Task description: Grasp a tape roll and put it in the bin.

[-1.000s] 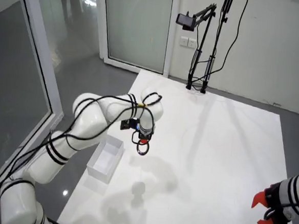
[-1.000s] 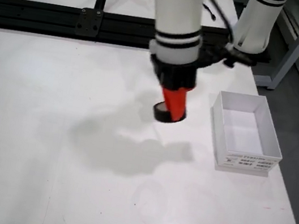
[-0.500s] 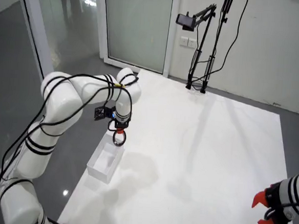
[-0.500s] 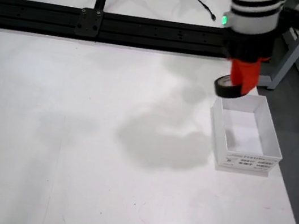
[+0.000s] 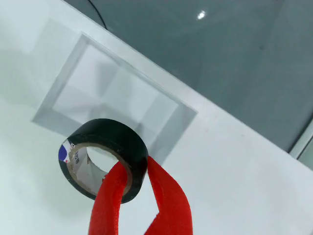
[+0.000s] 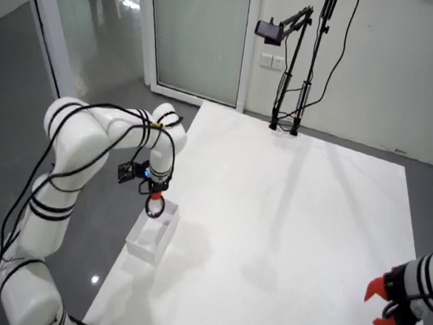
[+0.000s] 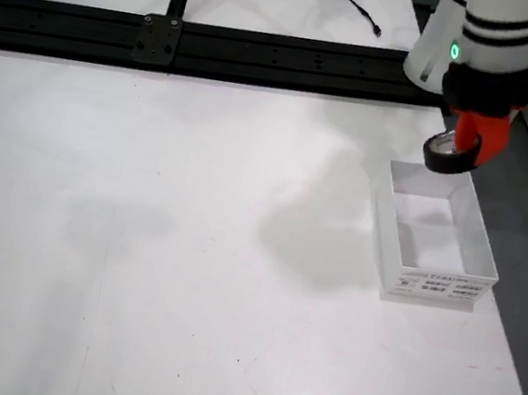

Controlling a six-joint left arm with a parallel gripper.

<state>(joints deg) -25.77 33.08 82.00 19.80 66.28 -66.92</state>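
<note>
- White worktop (image 7: 136, 237) carries a white bin (image 7: 482, 256) near its edge.
- Red end effector (image 5: 134, 183) clenches the black tape roll (image 5: 102, 156), one finger through its core.
- Tape roll hangs above the bin's far rim.

1. A large white, smooth-topped table (image 6: 295, 213) carries everything, seen also in the low front view (image 7: 136, 237).
2. A small white open-topped rectangular cardboard bin (image 7: 430, 276) sits on it near the right edge in the low front view, a printed label on its near wall.
3. In the high corner view, a black tripod stand (image 6: 286, 123) rests at the table's far edge.
4. A black metal rail (image 7: 169, 40) crosses the far side in the low front view.
</note>
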